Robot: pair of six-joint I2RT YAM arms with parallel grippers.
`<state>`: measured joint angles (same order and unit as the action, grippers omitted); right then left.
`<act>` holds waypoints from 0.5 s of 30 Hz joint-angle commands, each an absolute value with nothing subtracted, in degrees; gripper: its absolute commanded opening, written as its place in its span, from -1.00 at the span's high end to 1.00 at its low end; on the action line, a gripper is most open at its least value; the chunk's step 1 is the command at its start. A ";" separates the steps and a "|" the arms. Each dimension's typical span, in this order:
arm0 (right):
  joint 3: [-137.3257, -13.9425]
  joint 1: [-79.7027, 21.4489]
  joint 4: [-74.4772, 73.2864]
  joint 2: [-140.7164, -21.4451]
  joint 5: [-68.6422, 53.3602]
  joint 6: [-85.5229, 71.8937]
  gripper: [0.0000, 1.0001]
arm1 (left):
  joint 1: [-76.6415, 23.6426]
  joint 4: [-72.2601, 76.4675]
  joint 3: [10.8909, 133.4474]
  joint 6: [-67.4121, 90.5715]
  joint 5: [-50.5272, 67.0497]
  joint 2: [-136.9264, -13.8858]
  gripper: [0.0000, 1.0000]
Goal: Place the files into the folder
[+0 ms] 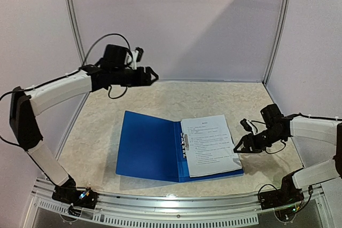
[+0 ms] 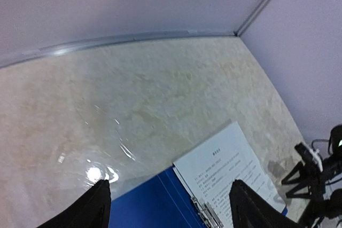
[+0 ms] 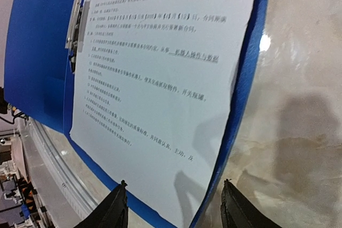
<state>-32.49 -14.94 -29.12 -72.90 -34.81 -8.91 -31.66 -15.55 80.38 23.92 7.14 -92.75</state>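
Note:
The blue folder [image 1: 149, 148] lies open on the table, its metal spine clip [image 1: 185, 143] showing. The files [image 1: 209, 145], white sheets with lines of black text, rest on its right half. My right gripper [image 1: 239, 147] hovers at the files' right edge, open, nothing between its fingers. In the right wrist view the files [image 3: 160, 78] and the folder's blue border [image 3: 243, 94] lie below the right gripper [image 3: 173, 185]. My left gripper [image 1: 154, 76] hangs high at the back left, open and empty. In the left wrist view the left gripper [image 2: 170, 185] looks down on the folder [image 2: 155, 204] and files [image 2: 224, 169].
Pale walls enclose the beige marbled tabletop [image 1: 176, 100] at the back and sides. A metal rail [image 1: 176, 206] runs along the near edge between the arm bases. The right arm [image 2: 320, 169] shows in the left wrist view.

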 commanded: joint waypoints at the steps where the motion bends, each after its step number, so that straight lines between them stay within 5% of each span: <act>1: -37.15 -14.68 -30.55 -71.46 -26.72 -6.34 -0.20 | -38.82 -19.74 78.95 22.78 10.15 -100.33 -0.56; 11: -45.19 -17.06 -27.64 -78.11 -35.21 -3.37 0.05 | -43.07 -11.55 75.85 30.29 19.28 -109.26 -0.56; 15: -49.95 -20.90 -27.94 -84.30 -38.74 -1.46 0.40 | -43.07 -8.06 75.49 34.56 24.01 -112.71 -0.56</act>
